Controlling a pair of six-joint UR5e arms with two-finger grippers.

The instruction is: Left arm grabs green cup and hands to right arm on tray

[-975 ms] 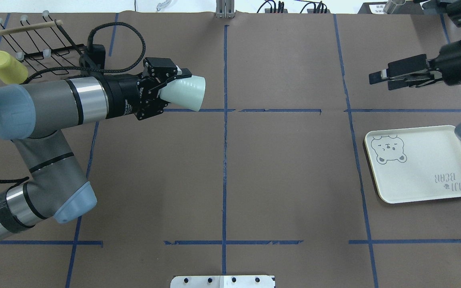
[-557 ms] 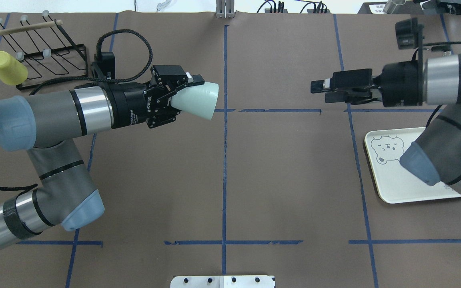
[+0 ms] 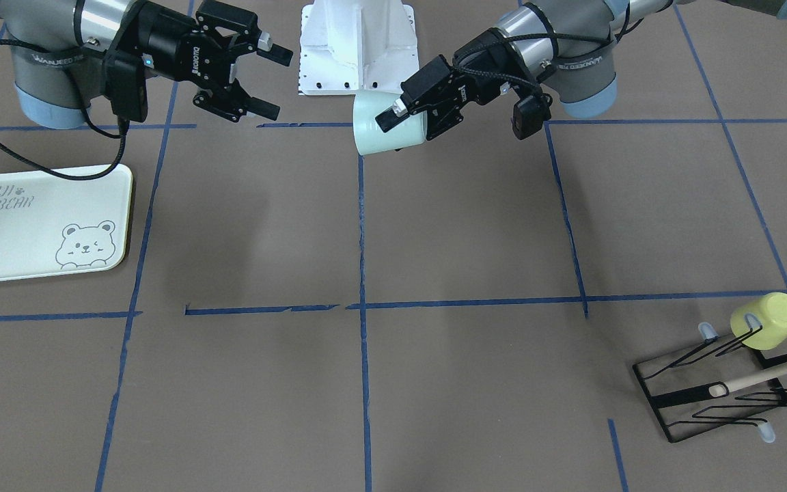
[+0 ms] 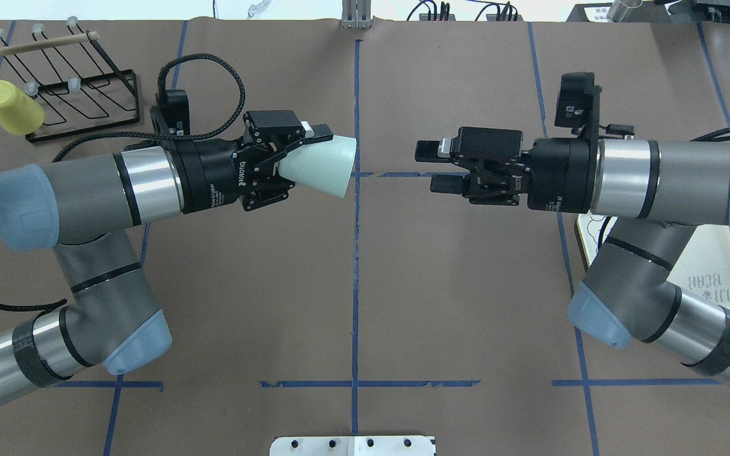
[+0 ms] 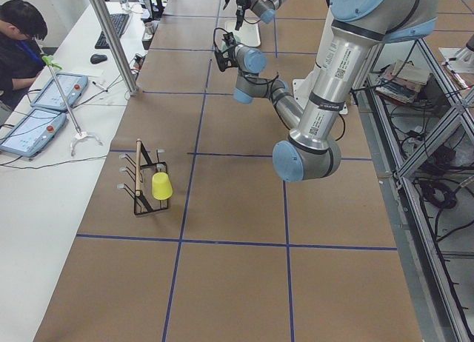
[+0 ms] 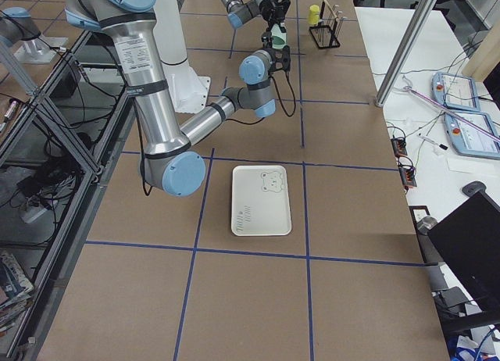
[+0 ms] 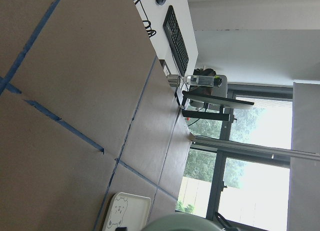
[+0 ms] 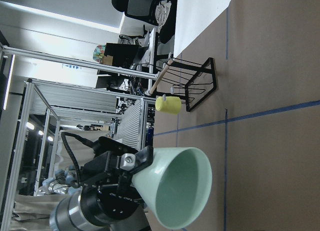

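Observation:
The green cup [image 4: 320, 166] is held sideways above the table near the centre line, with its mouth pointing at the right arm. My left gripper [image 4: 292, 158] is shut on the cup's base; it also shows in the front view [image 3: 410, 117] with the cup [image 3: 387, 130]. My right gripper [image 4: 433, 166] is open and empty. It is level with the cup's mouth, a short gap away, and faces it. The right wrist view looks into the cup [image 8: 175, 191]. The tray [image 4: 713, 266] lies at the right, mostly hidden under the right arm; the front view shows all of it [image 3: 18, 239].
A yellow-green cup [image 4: 10, 107] hangs on a black wire rack [image 4: 80, 95] with a wooden bar at the far left corner. A white metal base plate [image 3: 359, 48] sits at the robot's edge of the table. Blue tape lines cross the brown table cover.
The right arm has swung in from the far right to face the cup, covering most of the tray. The left arm has carried the cup a little toward the centre line.

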